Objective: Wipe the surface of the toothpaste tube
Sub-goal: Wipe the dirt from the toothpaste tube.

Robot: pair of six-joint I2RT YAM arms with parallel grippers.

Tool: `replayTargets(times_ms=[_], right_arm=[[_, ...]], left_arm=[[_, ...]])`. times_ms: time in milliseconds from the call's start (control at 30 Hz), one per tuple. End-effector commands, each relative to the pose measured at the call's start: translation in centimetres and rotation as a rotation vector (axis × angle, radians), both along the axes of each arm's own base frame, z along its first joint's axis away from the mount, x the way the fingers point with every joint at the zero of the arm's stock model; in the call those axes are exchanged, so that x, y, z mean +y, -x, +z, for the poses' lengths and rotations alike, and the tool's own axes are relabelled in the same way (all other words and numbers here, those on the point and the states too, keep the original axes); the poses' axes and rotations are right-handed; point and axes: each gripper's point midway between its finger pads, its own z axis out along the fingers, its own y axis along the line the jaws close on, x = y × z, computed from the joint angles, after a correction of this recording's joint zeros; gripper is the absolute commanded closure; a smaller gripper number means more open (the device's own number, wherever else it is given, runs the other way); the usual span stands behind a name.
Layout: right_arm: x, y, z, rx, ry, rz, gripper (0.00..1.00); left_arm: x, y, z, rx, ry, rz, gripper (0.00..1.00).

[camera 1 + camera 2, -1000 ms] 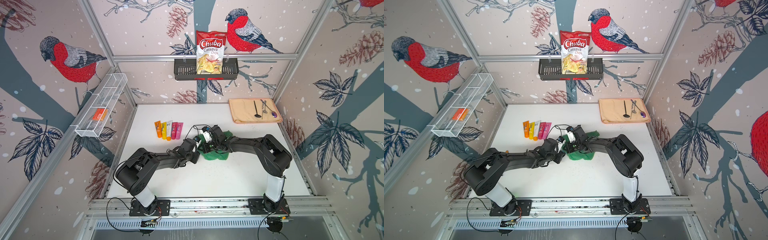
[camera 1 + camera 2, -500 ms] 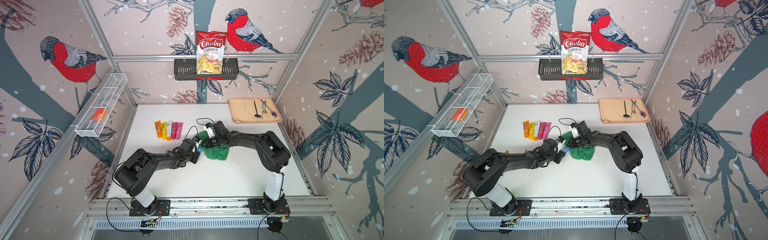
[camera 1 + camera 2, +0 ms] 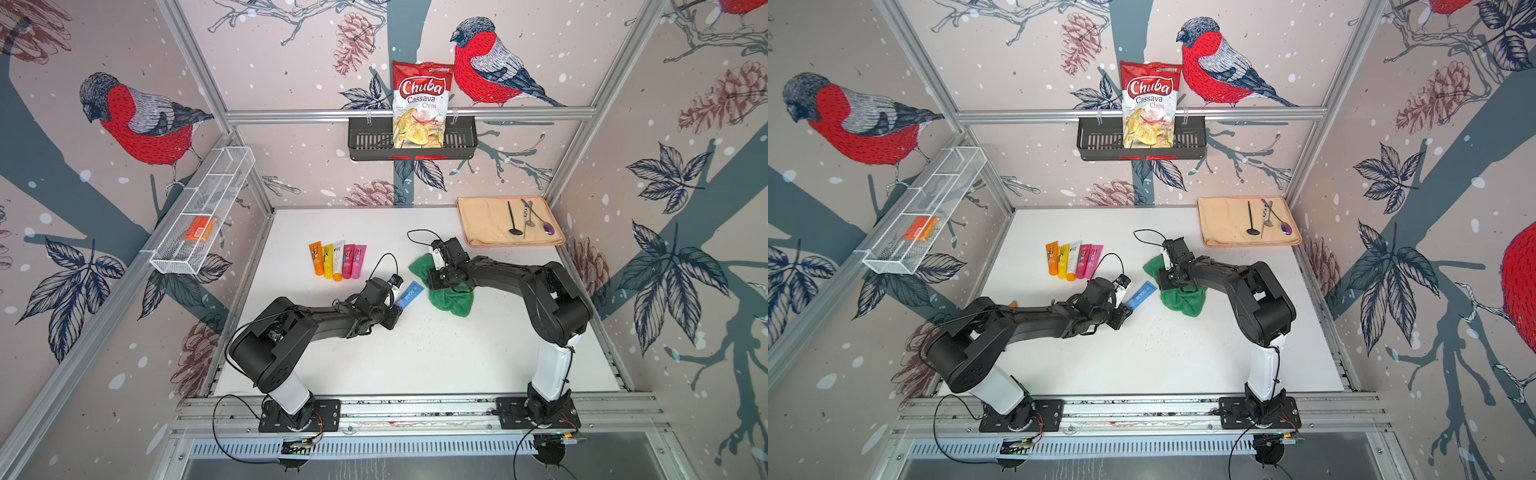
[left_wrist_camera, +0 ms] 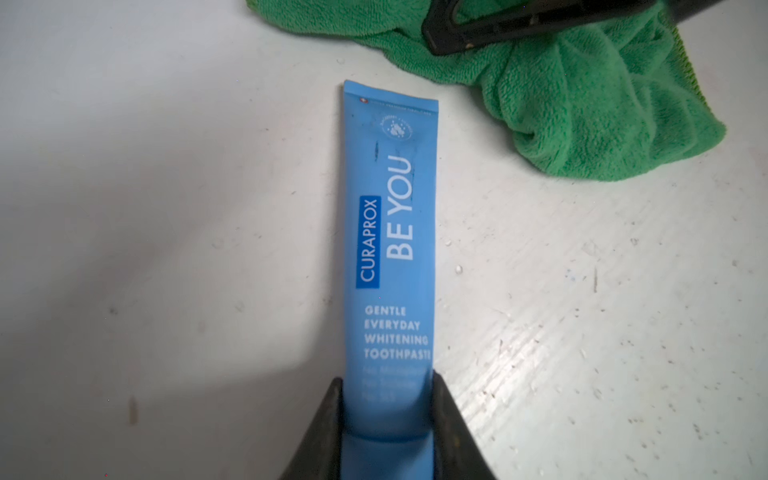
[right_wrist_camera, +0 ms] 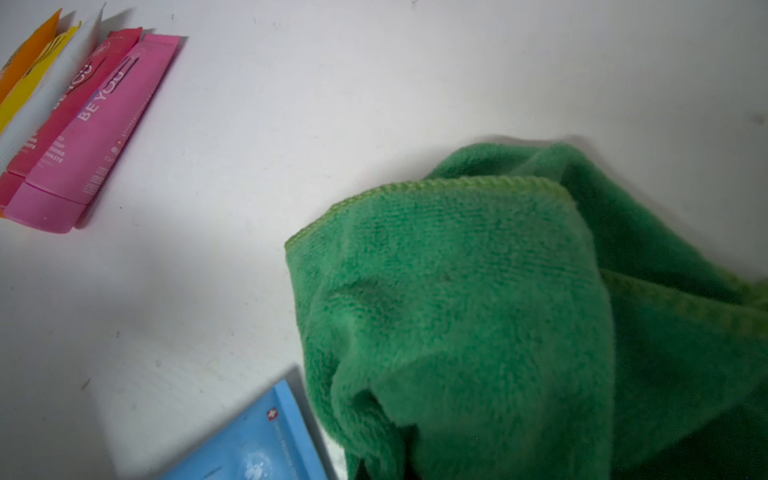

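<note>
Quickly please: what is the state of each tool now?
Left tool: closed on the tube.
Right tool: closed on the cloth.

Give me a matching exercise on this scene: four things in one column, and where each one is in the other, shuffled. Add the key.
Things
1. blue toothpaste tube
2. green cloth
3. chips bag
4. orange box

Places
a. standing in the black basket on the back wall
b. clamped at its cap end in the left gripper
c. lying in the white wire shelf on the side wall
d. bunched in the right gripper

Pairs: 1-b, 2-d, 3-a, 4-c
</note>
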Motion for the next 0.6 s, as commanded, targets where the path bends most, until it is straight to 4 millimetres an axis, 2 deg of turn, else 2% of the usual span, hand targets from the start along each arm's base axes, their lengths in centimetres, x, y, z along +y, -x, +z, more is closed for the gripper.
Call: replayTargets(times_ms=[0, 133, 267, 333, 567], right_arm=[[2.9, 2.9, 0.9, 0.054, -0.065, 0.102, 1.00], [6.9, 5.7, 3.1, 0.066, -0.187, 0.220, 1.00], [8.5, 7.2, 4.5, 0.075, -0.289, 0.274, 1.00], [8.5, 7.3, 4.1, 0.090, -0.301, 0.274, 1.00], [7.5, 6.9, 0.5, 0.139, -0.226, 0.235, 1.00]], left_arm=[[-0.4, 0.1, 0.1, -0.004, 0.014, -0.019, 0.88], [-0.4, 0.1, 0.2, -0.006, 0.014, -0.019, 0.88], [-0.5, 0.0, 0.5, -0.012, 0.022, -0.023, 0.88], [-0.6, 0.1, 0.6, -0.012, 0.028, -0.027, 0.88], [-0.7, 0.0, 0.8, -0.020, 0.036, -0.025, 0.88]])
